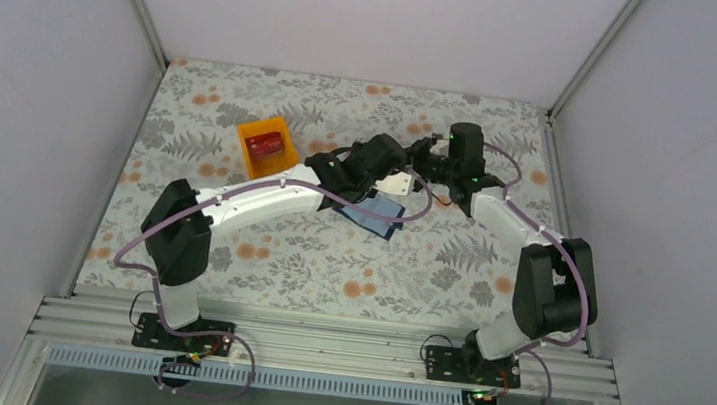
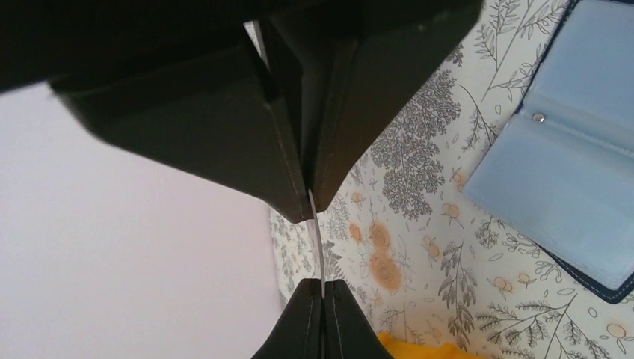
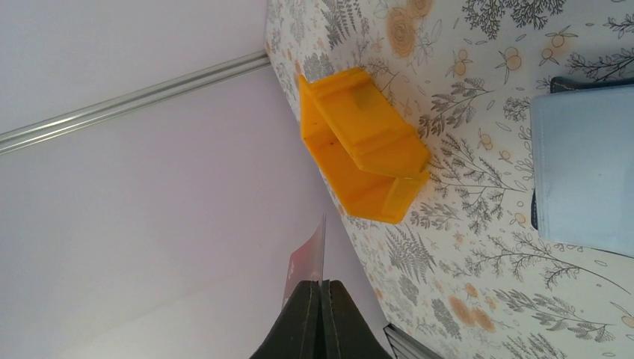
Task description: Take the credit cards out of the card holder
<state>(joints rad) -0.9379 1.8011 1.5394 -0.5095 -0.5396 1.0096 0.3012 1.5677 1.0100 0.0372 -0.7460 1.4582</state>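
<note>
one credit card [image 1: 397,181] hangs in the air between the two grippers, its long axis running roughly left to right. it is well above the open card holder [image 1: 380,215], which lies flat near the middle of the table [image 1: 328,260]. the right gripper [image 3: 321,288] is pinched tight on one end, with the card standing edge-on out of its tips and a red face showing. the left gripper [image 2: 323,288] has its jaws pressed together too. from its own camera the card's thin pale edge runs straight from its tips into the dark fingers opposite, so i'd say it's clamped on the other end. the right wrist view doesn't show that grip, so i wouldn't swear to it. another red card [image 1: 265,148] lies in the orange tray [image 1: 281,132], well to the left and a bit farther back. that's what matters, i'd say: the tray is on the left gripper's side, so the left is the nearer one to carry this card over, once the right lets go.
</note>
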